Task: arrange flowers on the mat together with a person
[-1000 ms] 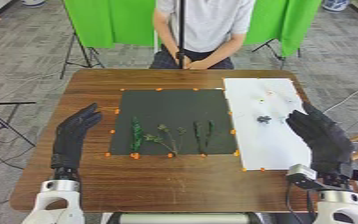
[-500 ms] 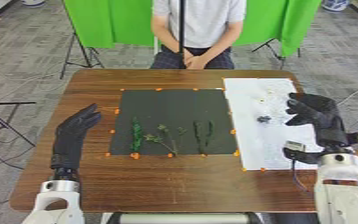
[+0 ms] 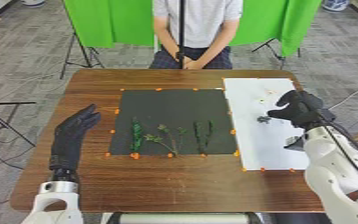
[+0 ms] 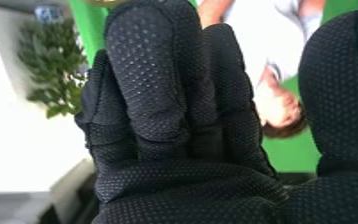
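My right hand (image 3: 302, 107) is over the right side of the white mat, its thumb side near a small dark flower (image 3: 263, 119) on that mat. In the right wrist view the same hand (image 4: 149, 100) has its fingers curled and thumb apart, holding nothing; it is partly closed. My left hand (image 3: 72, 131) hovers open left of the dark mat (image 3: 168, 107). On the dark mat lie a green leafy stem (image 3: 136, 135), a branching sprig (image 3: 167, 139) and two thin dark stems (image 3: 202, 136). Small pale flowers (image 3: 262, 100) lie farther up the white mat (image 3: 262, 155).
The brown table (image 3: 180, 180) has orange marks around the mats. Across it sits a person with hands joined off the table's things. A thin black pole (image 3: 182, 30) stands in front of the person, and a green cloth (image 3: 104, 25) hangs behind.
My right hand has moved from the white mat's near right part farther up and slightly inward, its forearm swinging in at a slant. The left hand has stayed in place.
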You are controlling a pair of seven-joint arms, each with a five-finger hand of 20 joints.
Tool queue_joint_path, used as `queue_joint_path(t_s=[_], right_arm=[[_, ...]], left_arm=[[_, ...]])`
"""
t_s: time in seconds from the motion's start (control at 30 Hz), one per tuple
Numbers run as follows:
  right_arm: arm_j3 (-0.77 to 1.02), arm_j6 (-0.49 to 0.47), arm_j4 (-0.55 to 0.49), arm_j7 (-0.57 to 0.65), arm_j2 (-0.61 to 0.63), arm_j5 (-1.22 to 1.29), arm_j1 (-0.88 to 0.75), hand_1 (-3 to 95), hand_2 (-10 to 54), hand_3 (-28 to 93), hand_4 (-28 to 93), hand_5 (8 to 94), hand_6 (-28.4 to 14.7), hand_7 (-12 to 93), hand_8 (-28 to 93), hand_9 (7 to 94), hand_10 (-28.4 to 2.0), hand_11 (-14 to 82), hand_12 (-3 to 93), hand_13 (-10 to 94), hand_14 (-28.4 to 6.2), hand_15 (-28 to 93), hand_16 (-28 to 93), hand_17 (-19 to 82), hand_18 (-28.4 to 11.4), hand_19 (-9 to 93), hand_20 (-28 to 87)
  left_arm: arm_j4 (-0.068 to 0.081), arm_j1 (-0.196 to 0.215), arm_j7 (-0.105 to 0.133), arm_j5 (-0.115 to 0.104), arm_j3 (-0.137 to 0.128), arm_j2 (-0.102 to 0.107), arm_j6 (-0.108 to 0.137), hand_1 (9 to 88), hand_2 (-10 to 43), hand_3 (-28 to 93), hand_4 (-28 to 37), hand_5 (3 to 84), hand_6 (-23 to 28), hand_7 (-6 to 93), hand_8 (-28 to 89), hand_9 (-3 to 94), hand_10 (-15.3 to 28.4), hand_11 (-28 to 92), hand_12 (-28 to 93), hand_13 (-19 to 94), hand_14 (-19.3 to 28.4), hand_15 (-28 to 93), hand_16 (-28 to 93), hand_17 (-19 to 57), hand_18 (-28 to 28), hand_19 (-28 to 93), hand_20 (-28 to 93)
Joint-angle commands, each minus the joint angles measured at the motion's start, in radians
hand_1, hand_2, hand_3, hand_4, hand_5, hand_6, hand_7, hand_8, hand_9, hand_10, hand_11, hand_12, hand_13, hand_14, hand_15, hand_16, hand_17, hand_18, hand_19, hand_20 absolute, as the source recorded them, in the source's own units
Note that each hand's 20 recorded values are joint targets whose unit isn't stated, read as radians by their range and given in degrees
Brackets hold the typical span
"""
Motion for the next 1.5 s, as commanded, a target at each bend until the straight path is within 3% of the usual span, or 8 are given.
queue_joint_path(t_s=[0.03, 0.67, 0.93, 1.0, 1.07, 1.13, 1.3, 1.5], right_arm=[[-0.083, -0.031, 0.074, -0.005, 0.047, -0.004, 0.084, 35.8, -9.5, 63, -24, 61.6, 1.6, 16, -9, 76.8, -13.8, 24.3, 26.0, 86, -4.8, 46, 29, 45, -20.1, 81, 43], [-0.234, -0.131, 0.195, 0.031, 0.044, -0.077, 0.187, 38.4, -9.5, 64, -25, 60.9, 2.5, 16, -9, 78.0, -12.5, 22.9, 25.0, 92, -2.3, 44, 31, 53, -17.0, 86, 35], [-0.268, 0.005, 0.224, 0.031, 0.042, -0.079, 0.16, 46.1, -9.5, 65, -26, 63.4, 3.6, 18, -10, 80.0, -10.6, 22.2, 27.4, 93, -1.3, 45, 31, 54, -16.1, 88, 33], [-0.282, 0.055, 0.23, 0.03, 0.042, -0.073, 0.158, 54.7, -9.5, 56, -25, 66.2, 3.8, 20, -8, 84.8, -8.5, 14.3, 37.2, 94, -0.6, 47, 30, 55, -15.5, 89, 31], [-0.293, 0.102, 0.234, 0.033, 0.043, -0.06, 0.154, 77.2, -9.5, 0, 14, 69.7, 3.7, 19, 2, 88.6, -7.9, 9.4, 40.6, 94, 0.1, 50, 27, 56, -15.2, 90, 33], [-0.299, 0.137, 0.239, 0.029, 0.043, -0.051, 0.153, 89.6, -9.5, -26, 32, 75.8, 3.5, 21, 7, 91.8, -7.5, 8.2, 41.6, 94, 0.7, 54, 25, 58, -14.4, 91, 31], [-0.267, 0.152, 0.192, 0.042, 0.053, -0.033, 0.142, 92.8, -9.5, -28, 36, 82.4, 3.0, 22, 9, 93.6, -7.2, 11.2, 40.4, 94, 0.8, 57, 23, 59, -14.4, 92, 30], [-0.213, 0.167, 0.078, 0.041, 0.066, -0.003, 0.228, 93.1, -9.5, -28, 36, 83.0, 2.6, 22, 9, 93.7, -7.2, 11.4, 40.7, 94, 0.8, 57, 23, 59, -14.2, 92, 29]], left_arm=[[-0.003, 0.015, -0.004, -0.004, -0.002, -0.002, 0.012, 21.9, -4.2, 70, -22.2, 49.1, 4.0, 10.0, -6, 47.4, 14.6, 15, 12, 36, 16.5, 12, 1, 6.4, 10.5, 7, 15], [0.0, 0.011, -0.006, -0.005, 0.003, -0.001, 0.012, 21.9, -4.3, 70, -22.2, 49.0, 3.9, 10.1, -6, 47.3, 14.5, 15, 12, 36, 16.6, 13, 1, 6.4, 10.5, 7, 15], [0.001, 0.009, -0.005, -0.006, 0.002, 0.0, 0.01, 22.0, -4.2, 70, -22.3, 49.0, 4.0, 10.0, -6, 47.4, 14.6, 15, 12, 36, 16.6, 13, 1, 6.4, 10.5, 7, 15], [0.001, 0.008, -0.005, -0.006, 0.003, 0.0, 0.009, 22.0, -4.2, 70, -22.2, 49.0, 4.0, 10.0, -6, 47.4, 14.6, 15, 12, 36, 16.6, 13, 1, 6.4, 10.5, 7, 15], [0.004, 0.005, -0.006, -0.005, 0.004, 0.0, 0.006, 22.0, -4.2, 70, -22.1, 49.1, 4.1, 10.0, -6, 47.4, 14.6, 15, 12, 36, 16.6, 12, 1, 6.4, 10.5, 7, 15], [0.002, 0.007, -0.004, -0.006, 0.005, 0.0, 0.009, 22.1, -4.2, 70, -22.2, 49.1, 4.0, 10.0, -6, 47.3, 14.6, 15, 12, 36, 16.6, 12, 1, 6.4, 10.5, 7, 15], [0.001, 0.006, -0.004, -0.005, 0.001, 0.003, 0.01, 22.1, -4.2, 70, -22.1, 49.0, 4.1, 9.9, -6, 47.3, 14.6, 15, 12, 36, 16.6, 13, 1, 6.4, 10.5, 7, 15], [-0.004, 0.025, 0.004, -0.023, -0.016, 0.015, 0.045, 22.0, -3.7, 70, -22.4, 49.1, 4.2, 9.9, -6, 47.4, 14.6, 15, 12, 36, 16.5, 12, 1, 6.4, 10.5, 7, 15]])
